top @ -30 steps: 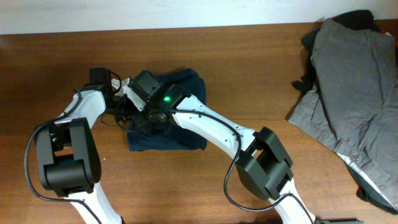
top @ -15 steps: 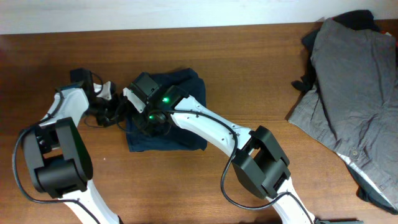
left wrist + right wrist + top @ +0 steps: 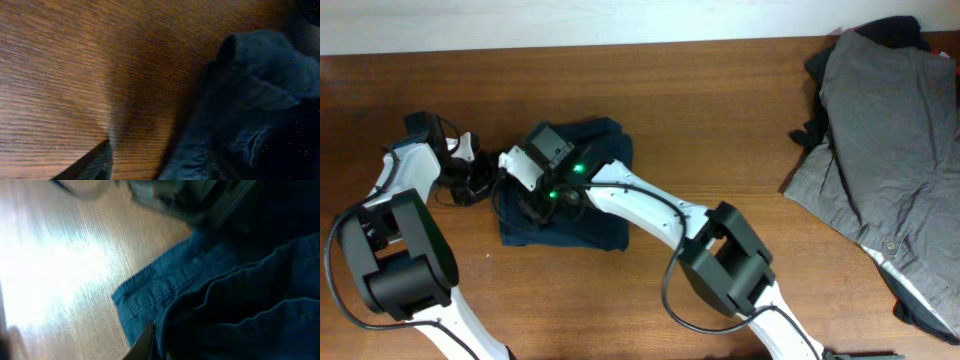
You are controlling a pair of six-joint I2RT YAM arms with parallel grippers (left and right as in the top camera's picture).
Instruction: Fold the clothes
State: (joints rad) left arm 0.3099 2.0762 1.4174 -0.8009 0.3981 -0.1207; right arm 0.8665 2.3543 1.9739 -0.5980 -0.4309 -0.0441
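A dark navy folded garment (image 3: 570, 195) lies on the wooden table at left of centre. My right gripper (image 3: 532, 197) rests on its left part; in the right wrist view one finger tip (image 3: 146, 341) presses against the dark blue folds (image 3: 235, 295), so it is shut on the garment. My left gripper (image 3: 472, 183) sits just left of the garment's edge. In the left wrist view one finger (image 3: 92, 165) shows at the bottom left, bare wood lies beside it, and the garment (image 3: 250, 100) lies to the right, so it looks open and empty.
A grey shirt (image 3: 885, 140) lies spread in the table's far right corner over some dark cloth (image 3: 895, 30). The two grippers are close together at the left. The table's back edge meets a white wall (image 3: 620, 20).
Both grippers have moved left. The navy garment has slid left with the right gripper. The left gripper has drawn off the garment's edge onto bare wood.
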